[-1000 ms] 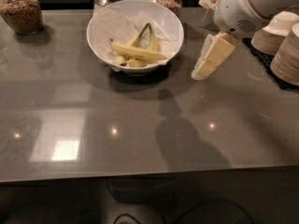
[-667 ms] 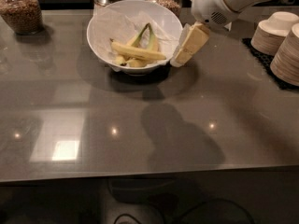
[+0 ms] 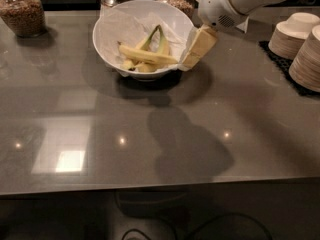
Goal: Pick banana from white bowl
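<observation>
The white bowl [image 3: 111, 31] stands on the grey table at the back centre, lined with crinkled white paper. Inside it lies the banana [image 3: 147, 56], long, slim and pale yellow, running left to right. Greenish-tipped bananas [image 3: 159, 37] stand upright behind it, and short yellow chunks [image 3: 136, 66] lie in front. My gripper [image 3: 196, 49], with cream-coloured fingers, hangs from the white arm at the bowl's right rim, just right of the banana's end.
Glass jars [image 3: 21, 10] of grain stand along the back edge, two more behind the bowl. Stacks of beige discs [image 3: 300, 44] sit on a black mat at the right. The table's front edge runs along the bottom.
My arm and gripper have moved left and back, from beside the beige stacks to the bowl's right rim. The bowl and bananas have not moved.
</observation>
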